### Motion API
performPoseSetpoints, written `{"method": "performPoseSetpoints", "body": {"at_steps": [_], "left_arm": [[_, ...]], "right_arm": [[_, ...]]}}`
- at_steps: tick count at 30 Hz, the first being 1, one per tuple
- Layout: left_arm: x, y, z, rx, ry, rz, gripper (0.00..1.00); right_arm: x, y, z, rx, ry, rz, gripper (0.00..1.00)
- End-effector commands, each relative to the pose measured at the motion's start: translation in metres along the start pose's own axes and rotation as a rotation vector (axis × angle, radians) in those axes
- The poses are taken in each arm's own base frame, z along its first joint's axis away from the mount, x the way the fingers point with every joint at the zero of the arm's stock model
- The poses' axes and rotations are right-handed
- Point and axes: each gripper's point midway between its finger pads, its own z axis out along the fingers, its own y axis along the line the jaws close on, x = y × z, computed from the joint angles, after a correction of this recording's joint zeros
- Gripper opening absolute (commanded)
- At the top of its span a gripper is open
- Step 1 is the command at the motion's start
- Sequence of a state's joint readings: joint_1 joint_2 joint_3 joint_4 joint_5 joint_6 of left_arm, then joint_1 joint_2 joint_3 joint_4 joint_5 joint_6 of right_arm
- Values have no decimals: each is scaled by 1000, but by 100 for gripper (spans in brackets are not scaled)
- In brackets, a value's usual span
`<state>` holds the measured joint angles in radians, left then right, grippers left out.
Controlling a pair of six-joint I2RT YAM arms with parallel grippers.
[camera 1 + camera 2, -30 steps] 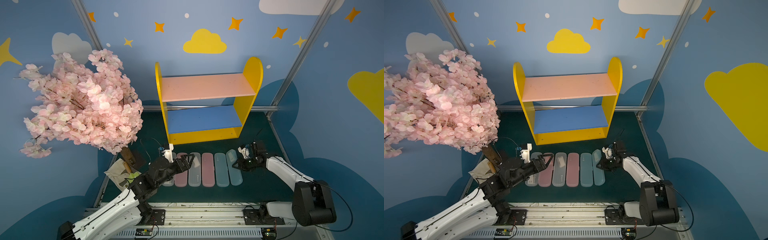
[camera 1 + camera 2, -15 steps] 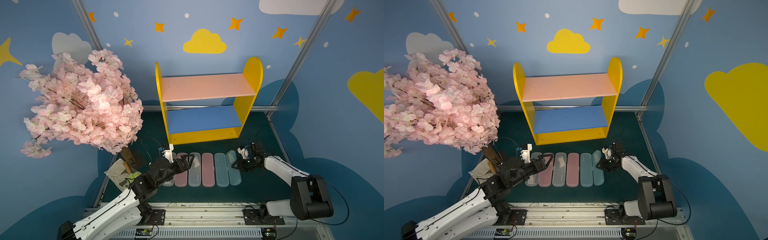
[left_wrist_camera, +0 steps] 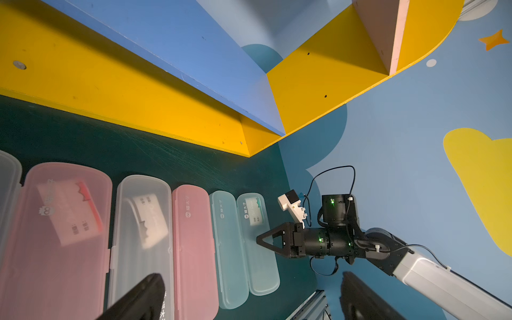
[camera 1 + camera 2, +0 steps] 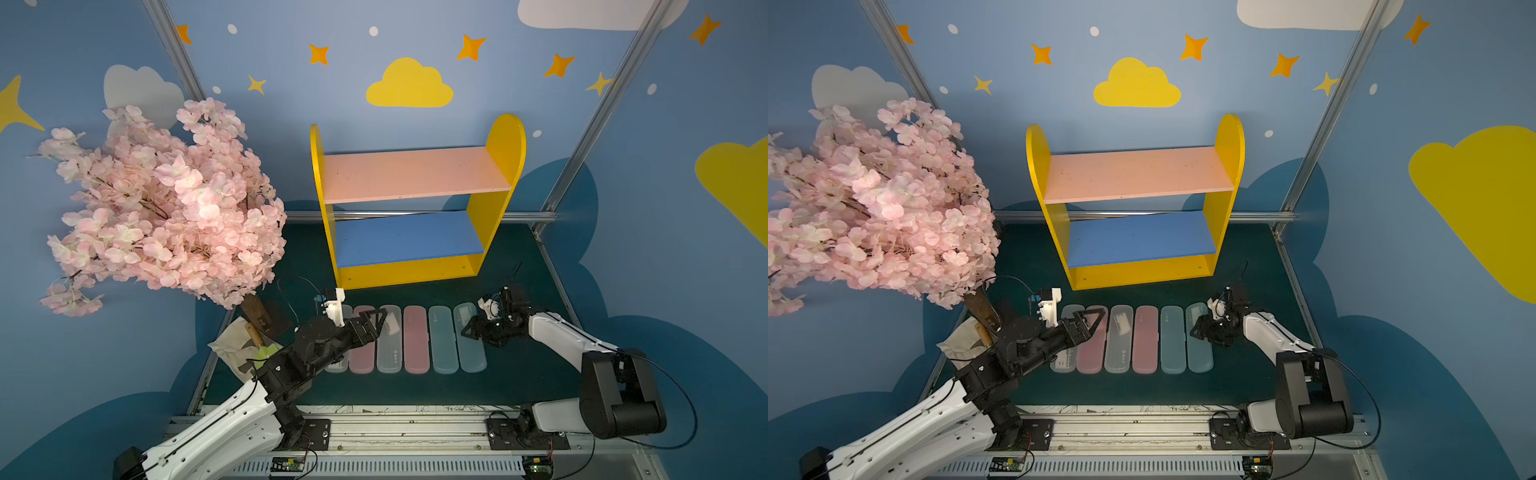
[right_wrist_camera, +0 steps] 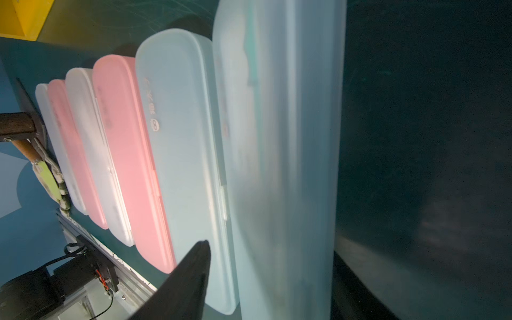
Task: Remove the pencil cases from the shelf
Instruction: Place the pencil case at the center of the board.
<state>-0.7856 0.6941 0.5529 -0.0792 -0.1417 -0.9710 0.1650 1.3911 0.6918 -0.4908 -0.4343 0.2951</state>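
- Worktop [image 4: 511, 386]: dark green mat. It carries everything, and both hands are over its near half.
- Blossom tree [image 4: 158, 208]: big pink crown, standing off the left hand's outer side. The foot of its trunk is close behind the left arm.
- Shelf [image 4: 505, 141]: yellow round-topped sides, pink board above blue board. It stands upright, well beyond both hands and apart from the cases.
- Row of pencil cases [image 4: 1144, 340]: five lie flat on the worktop and the outer teal one is slightly tilted, all off the shelf, side by side with long edges touching or nearly so. The row runs from under the left hand across to the right hand.
- Order, from the left hand toward the right hand:
  - first white case [image 4: 338, 365], mostly hidden under the left arm
  - first pink case [image 4: 362, 357]
  - second white case [image 4: 390, 353]
  - second pink case [image 4: 415, 340]
  - inner teal case [image 4: 442, 340]
  - outer teal case [image 4: 471, 353]
- Left hand [image 4: 380, 322]: hovers above the row, over the shelf-side ends of the first pink and second white cases. Its jaws are spread wide and it holds nothing.
- Right hand [image 4: 468, 332]: low at the outer teal case, on its shelf-side half. The jaws are parted, and the wrist view shows one finger on either side of that case. The case is blurred there, and no clamp on it shows.
- Paper card [image 3: 151, 219]: seen through the second white case's lid, just below the left hand's fingertips.
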Motion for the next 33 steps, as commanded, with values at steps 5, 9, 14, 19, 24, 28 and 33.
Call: {"method": "performPoseSetpoints", "body": {"at_steps": [5,9,14,19,24,28,33], "left_arm": [[-4,31,-12,-141,-34,148,100],[-12,45,-21,-220,-75,217,100],[-29,56,-31,-314,-140,357,100],[-47,63,-37,-396,-217,499,100],[-69,68,-43,-461,-350,628,100],[-86,73,-49,-518,-438,700,100],[-106,97,-50,-593,-461,719,100]], "right_arm": [[2,-14,-6,96,36,44,69],[1,-17,-12,132,34,39,73],[-5,-17,-23,156,-20,21,93],[-15,-9,-38,148,-107,-16,94],[-30,4,-64,129,-265,-101,97],[-43,11,-89,138,-433,-172,99],[-55,7,-108,151,-666,-198,99]]}}
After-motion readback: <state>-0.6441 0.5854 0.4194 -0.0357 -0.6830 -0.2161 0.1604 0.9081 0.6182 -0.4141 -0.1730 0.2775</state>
